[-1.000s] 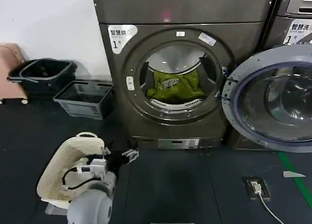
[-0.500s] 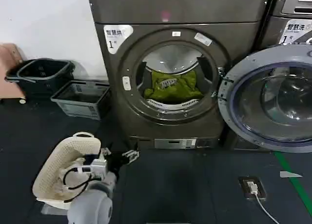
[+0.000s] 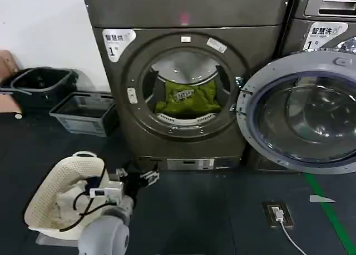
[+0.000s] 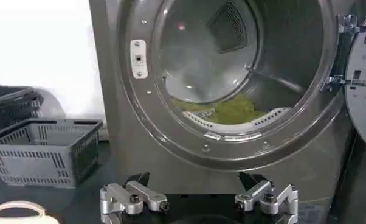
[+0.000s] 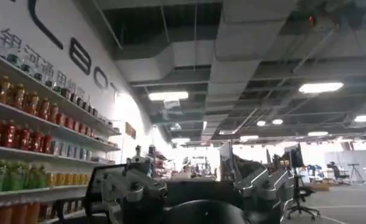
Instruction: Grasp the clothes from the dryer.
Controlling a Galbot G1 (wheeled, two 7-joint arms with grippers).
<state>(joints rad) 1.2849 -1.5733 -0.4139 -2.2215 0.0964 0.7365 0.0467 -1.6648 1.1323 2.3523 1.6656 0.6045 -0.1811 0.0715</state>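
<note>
My left pincer (image 3: 136,179) hangs in front of the dryer (image 3: 183,77), well above the dark floor, and from its wrist camera I see both fingers (image 4: 134,198) spread wide apart with nothing between them, aimed at the machine's lower front. The clothes (image 3: 187,99) lie inside the steel drum, a yellow-green heap with a pale printed patch, slumped against the bottom lip of the round porthole; the wrist view catches their top edge (image 4: 228,111) just over the rim. The dryer door (image 3: 303,113) stands swung open to the right. A white woven basket (image 3: 58,191) sits beside my left arm on the floor, and a grey crate (image 3: 83,113) rests by the wall. My right pincer (image 5: 195,195) points away at a room with shelves of bottles, fingers spread and empty.
</note>
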